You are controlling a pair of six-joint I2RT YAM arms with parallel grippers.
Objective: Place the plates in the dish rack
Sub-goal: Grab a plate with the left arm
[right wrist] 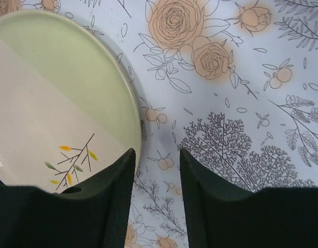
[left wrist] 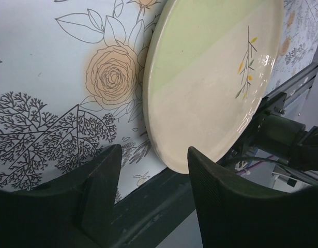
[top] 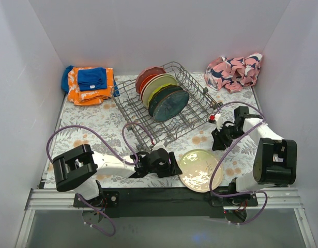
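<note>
A cream and lime plate with a twig mark [top: 200, 169] lies flat on the flowered tablecloth near the front edge. My left gripper [top: 175, 167] sits low at its left rim. In the left wrist view that plate [left wrist: 215, 77] fills the upper right, and the left gripper [left wrist: 153, 155] is open with the rim just ahead of the gap. My right gripper [top: 219, 143] hovers past the plate's far right side. It is open [right wrist: 156, 155] over bare cloth, the plate [right wrist: 50, 103] beside its left finger. Several plates [top: 161, 93] stand upright in the dish rack [top: 192, 111].
Folded orange and blue cloths [top: 89, 82] lie at the back left, and a crumpled pink and navy cloth [top: 233, 71] at the back right. A black rail [top: 164, 196] runs along the near edge. White walls close in three sides.
</note>
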